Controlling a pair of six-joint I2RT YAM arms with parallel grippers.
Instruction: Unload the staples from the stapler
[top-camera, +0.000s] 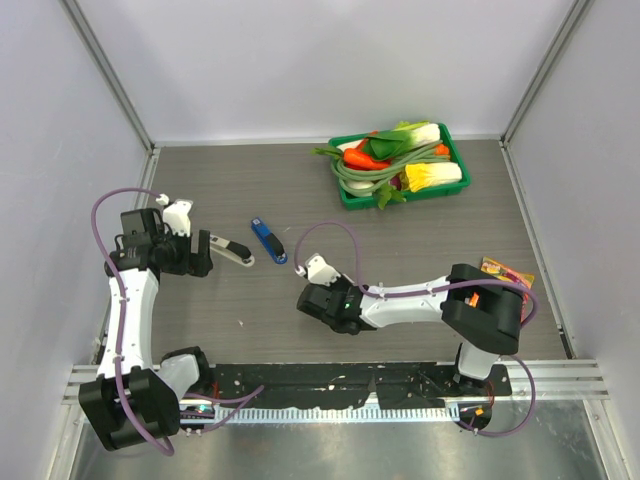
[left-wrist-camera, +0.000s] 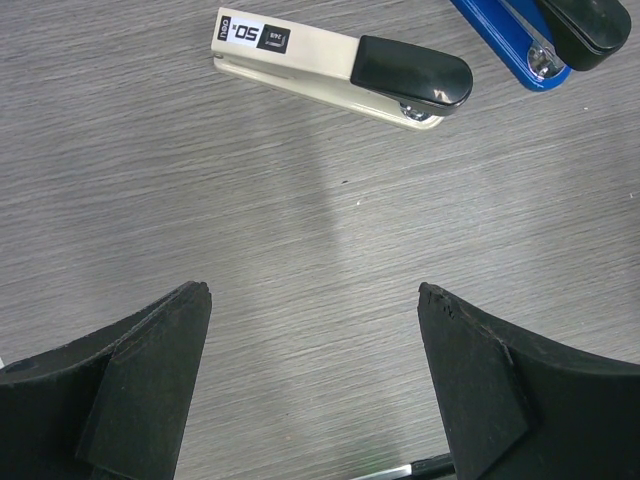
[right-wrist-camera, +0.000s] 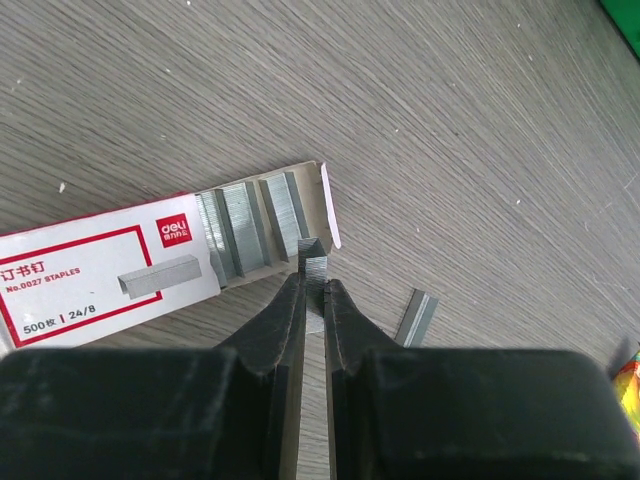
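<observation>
**Right gripper (right-wrist-camera: 313, 290) pinching staples (right-wrist-camera: 312, 258); blue stapler (top-camera: 268, 241) lying apart**

Right jaws are nipped tight on a short silver-grey strip, held at the open end of the white-and-red staple box (right-wrist-camera: 100, 275). More strips sit inside it, and a loose strip (right-wrist-camera: 418, 318) lies on the table (top-camera: 420, 240) just beside. Left gripper (left-wrist-camera: 313, 295) has its jaws wide and empty above bare wood grain. Stapler has a bright blue body and black top arm. It lies flat mid-table, just beside a cream stapler (left-wrist-camera: 340, 68), and neither gripper touches it.
</observation>
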